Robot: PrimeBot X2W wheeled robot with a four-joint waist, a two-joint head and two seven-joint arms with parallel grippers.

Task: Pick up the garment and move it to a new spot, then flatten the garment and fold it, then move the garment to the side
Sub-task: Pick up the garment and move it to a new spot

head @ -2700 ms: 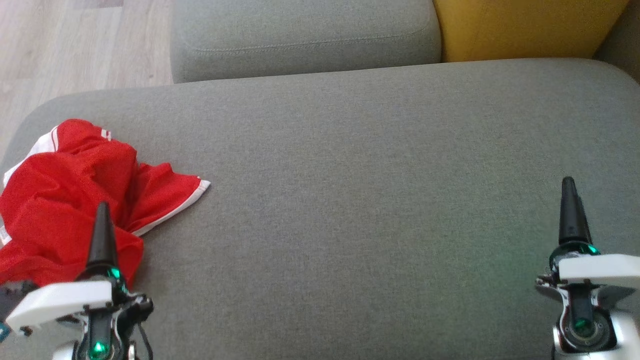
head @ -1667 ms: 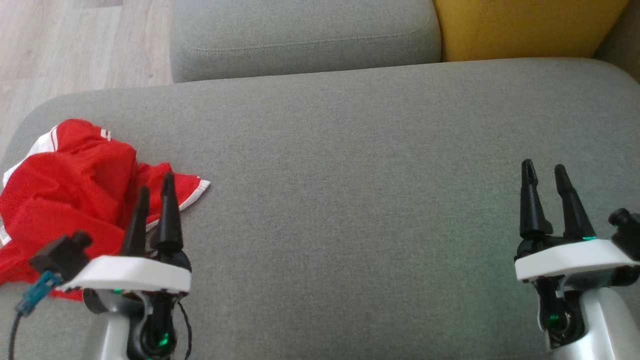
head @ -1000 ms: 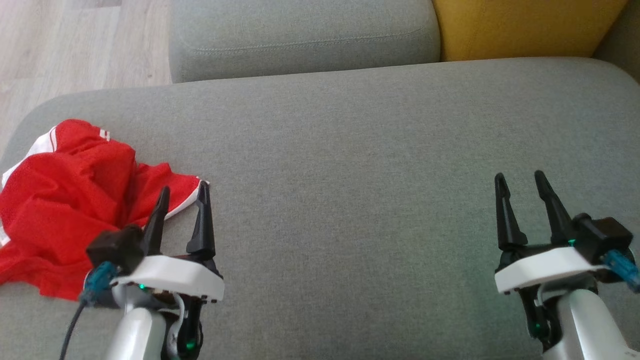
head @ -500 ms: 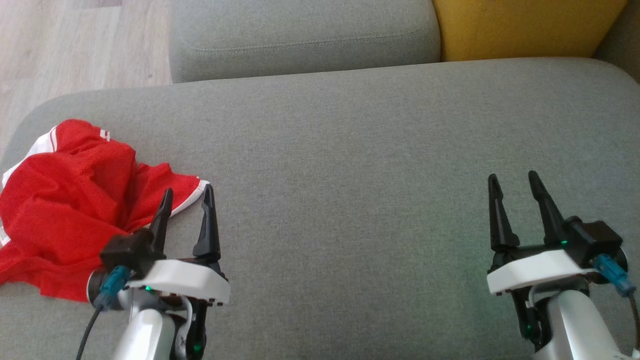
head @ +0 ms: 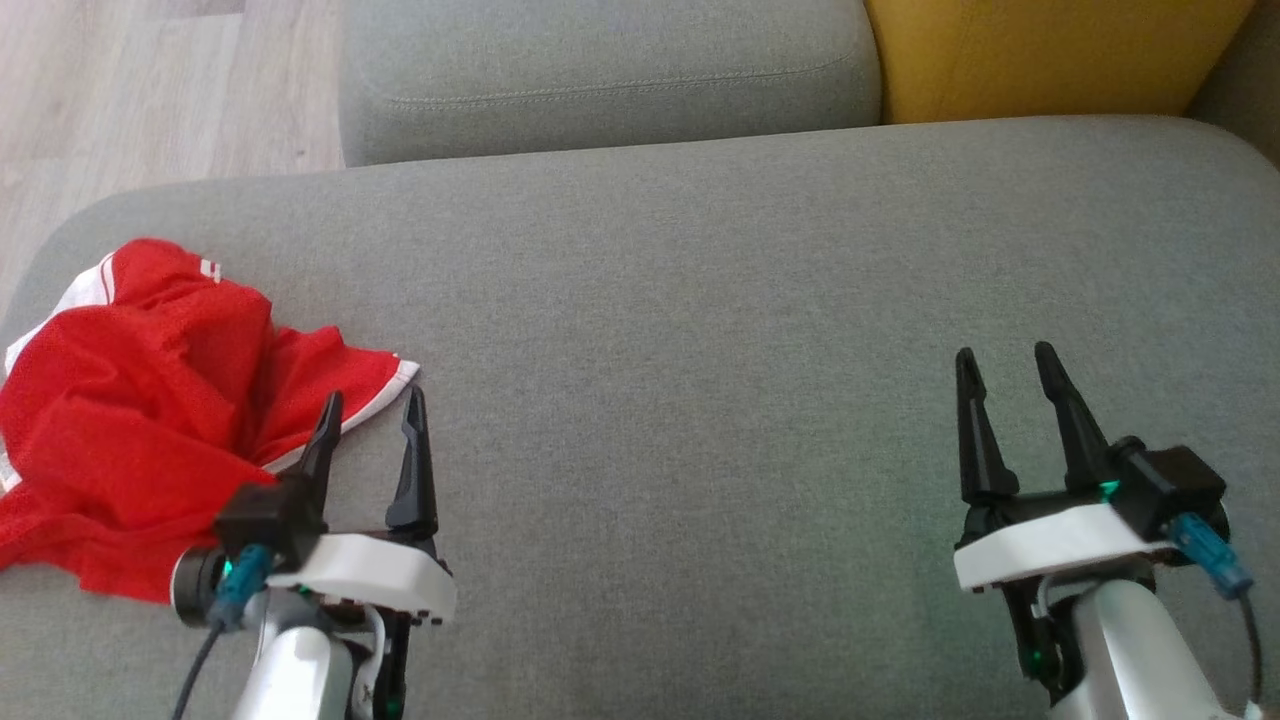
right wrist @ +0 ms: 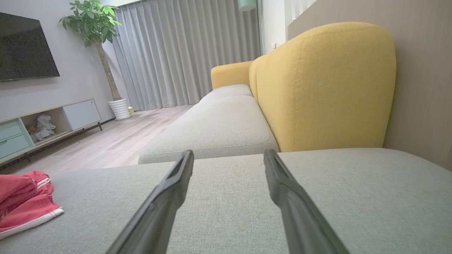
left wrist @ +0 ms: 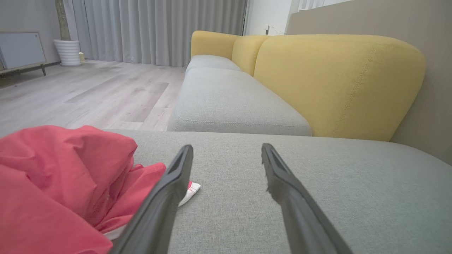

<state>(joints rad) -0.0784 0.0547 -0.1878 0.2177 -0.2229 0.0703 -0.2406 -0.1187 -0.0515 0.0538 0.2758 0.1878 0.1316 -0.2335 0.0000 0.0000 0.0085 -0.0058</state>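
One red garment (head: 130,420) and two grippers are counted: the left gripper (head: 372,393) and the right gripper (head: 1005,349). One potted plant (right wrist: 95,21) and one television (right wrist: 24,47) are seen.

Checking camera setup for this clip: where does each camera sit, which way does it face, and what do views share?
Head view: on the head, looking forward and down at the grey cushion; left end effector and right end effector show, open.
Left wrist view: on the left wrist, looking low along the cushion toward the yellow backrest; its fingers show.
Right wrist view: on the right wrist, facing likewise; its own fingers show.
Shared: all three catch the red garment, at their left.
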